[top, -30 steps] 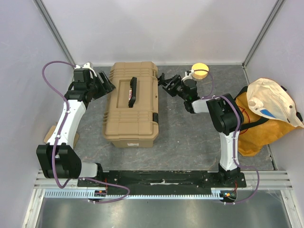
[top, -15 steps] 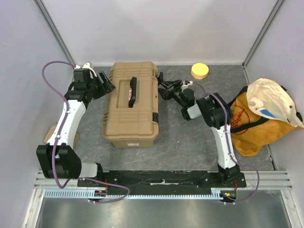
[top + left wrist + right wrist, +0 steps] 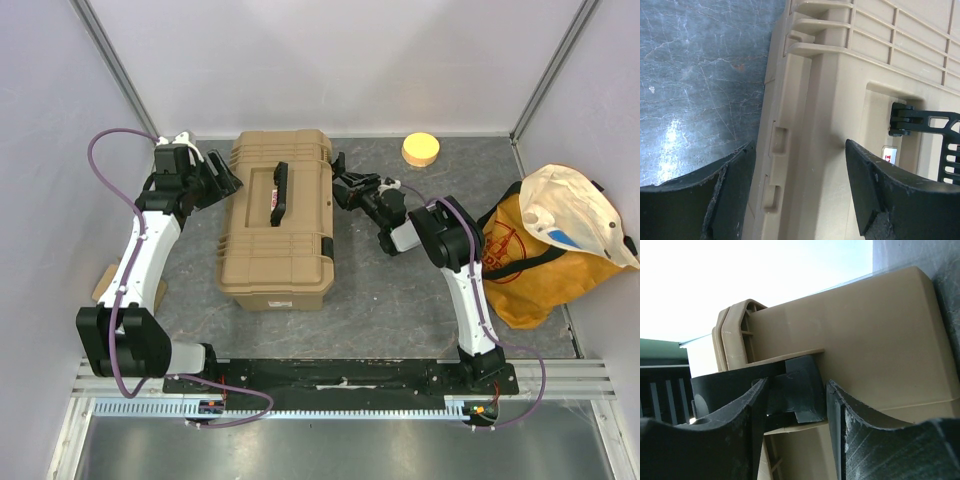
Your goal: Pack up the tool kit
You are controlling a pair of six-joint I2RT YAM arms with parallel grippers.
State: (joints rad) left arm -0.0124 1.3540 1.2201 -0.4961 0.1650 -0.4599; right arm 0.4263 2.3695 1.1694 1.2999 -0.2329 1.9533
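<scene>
toolbox sits closed mid-surface, handle up. right gripper has its jaws spread narrowly around the black latch on the right wall, likely to snap it shut. left gripper is wide open, straddling the opposite rim, probably bracing the box against the push. yellow puck well apart.

Orange-yellow fabric bag (far right), round yellow disc, grey table
</scene>
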